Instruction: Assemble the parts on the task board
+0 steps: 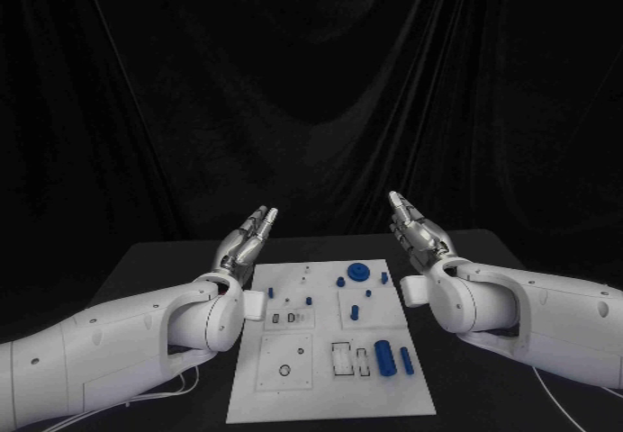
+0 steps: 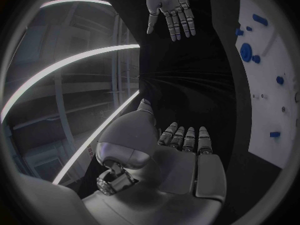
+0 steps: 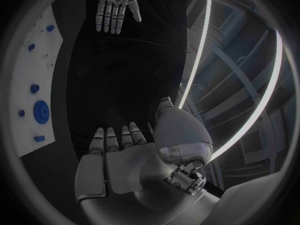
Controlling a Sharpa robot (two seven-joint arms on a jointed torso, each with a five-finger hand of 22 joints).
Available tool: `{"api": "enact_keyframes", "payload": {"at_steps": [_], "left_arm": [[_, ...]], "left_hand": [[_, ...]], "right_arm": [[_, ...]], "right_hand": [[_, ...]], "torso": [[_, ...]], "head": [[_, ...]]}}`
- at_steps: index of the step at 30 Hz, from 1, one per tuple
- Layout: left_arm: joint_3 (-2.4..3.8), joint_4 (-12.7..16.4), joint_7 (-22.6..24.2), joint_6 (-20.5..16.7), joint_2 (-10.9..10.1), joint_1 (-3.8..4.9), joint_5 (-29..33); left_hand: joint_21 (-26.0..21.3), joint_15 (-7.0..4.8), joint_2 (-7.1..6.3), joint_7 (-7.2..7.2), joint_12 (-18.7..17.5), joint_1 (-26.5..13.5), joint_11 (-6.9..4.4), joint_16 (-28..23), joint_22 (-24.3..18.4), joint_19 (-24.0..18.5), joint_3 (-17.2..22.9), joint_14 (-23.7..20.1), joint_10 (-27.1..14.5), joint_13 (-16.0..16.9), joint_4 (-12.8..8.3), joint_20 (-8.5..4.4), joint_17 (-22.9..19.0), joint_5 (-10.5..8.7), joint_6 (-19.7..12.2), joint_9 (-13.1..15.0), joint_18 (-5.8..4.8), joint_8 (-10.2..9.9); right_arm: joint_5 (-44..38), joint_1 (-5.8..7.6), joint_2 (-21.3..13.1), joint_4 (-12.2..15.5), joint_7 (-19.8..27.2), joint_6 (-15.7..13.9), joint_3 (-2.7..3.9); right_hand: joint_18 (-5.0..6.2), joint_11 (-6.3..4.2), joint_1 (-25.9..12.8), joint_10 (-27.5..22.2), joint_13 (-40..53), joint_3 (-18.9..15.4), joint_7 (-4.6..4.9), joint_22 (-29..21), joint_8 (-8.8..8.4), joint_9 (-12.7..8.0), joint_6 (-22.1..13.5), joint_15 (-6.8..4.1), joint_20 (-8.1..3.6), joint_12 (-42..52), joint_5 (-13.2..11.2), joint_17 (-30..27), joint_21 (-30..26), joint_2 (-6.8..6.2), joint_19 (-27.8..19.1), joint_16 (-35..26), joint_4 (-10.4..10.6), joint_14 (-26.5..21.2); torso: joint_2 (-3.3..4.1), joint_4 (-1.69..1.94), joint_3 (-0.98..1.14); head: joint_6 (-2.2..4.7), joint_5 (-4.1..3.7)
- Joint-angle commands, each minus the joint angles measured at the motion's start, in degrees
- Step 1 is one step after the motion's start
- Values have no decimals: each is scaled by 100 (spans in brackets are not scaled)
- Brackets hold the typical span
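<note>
The white task board (image 1: 331, 396) lies in the middle of the black table. Small blue parts sit on it: a round disc (image 1: 356, 268) near the far edge, a thick cylinder (image 1: 384, 356) and a slim peg (image 1: 406, 360) near the front right, and several small pegs between. My left hand (image 1: 247, 236) is raised off the board's far left corner, fingers straight and apart, holding nothing. My right hand (image 1: 416, 230) is raised off the far right corner, equally flat and empty. The left wrist view shows my left hand (image 2: 181, 150), the right hand (image 2: 170, 7) and the board (image 2: 269, 75); the right wrist view shows my right hand (image 3: 122, 152), the left hand (image 3: 115, 5) and the board (image 3: 37, 80).
Black table (image 1: 156, 270) surface lies bare on both sides of the board. A black curtain (image 1: 311, 108) hangs behind the table. Thin white cables (image 1: 188, 387) trail by my left arm near the front edge.
</note>
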Motion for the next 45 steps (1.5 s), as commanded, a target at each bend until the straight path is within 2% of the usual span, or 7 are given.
{"api": "enact_keyframes", "payload": {"at_steps": [1, 18, 19, 32, 34, 40, 45], "left_arm": [[-102, -46, 434, 1373, 23, 116, 484], [-553, -188, 800, 3059, 63, 438, 1032], [-556, -551, 825, 3503, -15, 434, 735], [-558, -763, 897, 3686, -117, 425, -113], [-558, -768, 883, 3705, -156, 425, -136], [-558, -654, 827, 3723, -361, 424, -167], [-558, -562, 715, 3766, -499, 424, -174]], "left_hand": [[-34, -354, 24, -76, -38, 267, -103, -21, -10, -4, -105, 8, -12, -9, 61, 328, -10, 40, 58, 9, 115, 40], [-34, -326, -44, -125, -38, 401, -135, -21, -10, -4, -113, 8, -12, -9, 43, 461, -10, 107, 111, 18, 130, 51], [-34, -321, -48, -122, -38, 419, -128, -21, -10, -4, -110, 8, -12, -9, 43, 456, -10, 108, 111, 17, 131, 50], [-34, -202, -15, -90, -38, 647, -67, -21, -10, -4, -41, 8, -12, -9, 50, 469, -10, 241, 110, 15, 149, 46], [-34, -195, -8, -83, -38, 694, -65, -21, -10, -4, -27, 8, -12, -9, 50, 474, -10, 301, 106, 15, 152, 46], [-34, -178, -3, -67, -38, 706, -52, -21, -10, -4, -26, 8, -12, -9, 57, 486, -10, 316, 103, 14, 154, 45], [-34, -146, -8, -36, -38, 736, -34, -21, -10, -4, -26, 8, -12, -9, 56, 531, -10, 361, 114, 16, 159, 47]], "right_arm": [[744, 117, -28, -6, -273, 931, -81], [904, 204, -47, -9, -316, 1121, -174], [642, 207, -136, -282, -1098, 1941, -174], [-2067, 388, -159, -590, -1817, 2480, -174], [-2481, 473, -146, -639, -1985, 2525, -174], [-3695, 852, -101, -728, -2478, 2790, -174], [-5178, 1221, 23, -801, -2923, 3034, -174]], "right_hand": [[88, 114, 224, 1, -3, -33, 20, -10, 46, 15, 80, -866, -188, -14, 17, -9, -21, -20, -2, -23, 76, -1], [12, 795, 554, 25, 47, 305, 202, -10, 122, 50, 365, 136, 682, 191, 139, -9, -21, -351, -2, -23, 78, -1], [-20, 916, 650, 39, 56, 346, 179, -10, 115, 48, 354, 397, 889, 232, 174, -9, -21, -399, -2, -23, 80, -1], [6, 1344, 1613, 130, 104, 385, 621, 237, 159, 74, 597, 1353, 1859, 512, 608, 173, 476, -347, 1003, 614, -13, 804], [-299, 1705, 2127, 426, 182, 443, 845, 617, 189, 91, 752, 1617, 1844, 936, 1066, 554, 1366, -304, 2960, 2036, -254, 3198], [5, 1985, 2680, 941, 260, 333, 859, 601, 187, 105, 861, 1302, 1806, 1578, 1413, 421, 1600, -99, 4494, 2250, -700, 4220], [112, 2143, 3065, 2237, 402, 442, 1412, 584, 561, 272, 2148, 1017, 1622, 2697, 983, 436, 1702, -29, 5352, 2423, -1024, 5045]], "torso": [[-2, -1, 0], [-2, -1, 0], [0, -3, 2], [2, -4, -4], [2, -4, -3], [1, -4, -4], [8, -7, -3]], "head": [[0, 0], [0, 0], [-417, 26], [-690, 66], [-741, 74], [-875, 122], [-993, 125]]}}
